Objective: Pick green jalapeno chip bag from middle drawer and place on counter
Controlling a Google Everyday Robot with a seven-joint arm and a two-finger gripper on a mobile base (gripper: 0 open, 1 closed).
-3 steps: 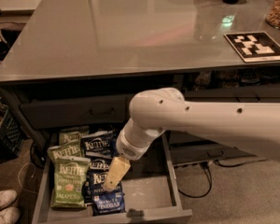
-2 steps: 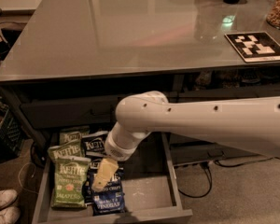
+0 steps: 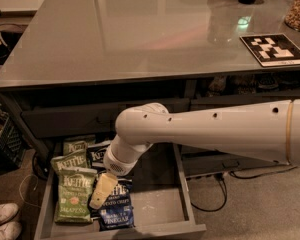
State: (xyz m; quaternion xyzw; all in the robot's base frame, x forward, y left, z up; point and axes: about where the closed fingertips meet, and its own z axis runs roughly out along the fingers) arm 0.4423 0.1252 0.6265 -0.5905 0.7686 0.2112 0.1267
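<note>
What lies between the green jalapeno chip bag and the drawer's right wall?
Camera view: past the green jalapeno chip bag, the tool over dark blue Kettle bags, then bare floor of the middle drawer.

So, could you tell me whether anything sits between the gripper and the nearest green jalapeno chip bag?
Nothing visible does. The gripper hangs over the open middle drawer, just right of the front green jalapeno chip bag and above a dark blue Kettle bag; no object lies between them.

A smooth white arm (image 3: 215, 129), dotted with small dark holes and ringed by a tan band (image 3: 288, 131), is ending in a cream gripper (image 3: 103, 190) over the middle drawer (image 3: 157, 206).
</note>
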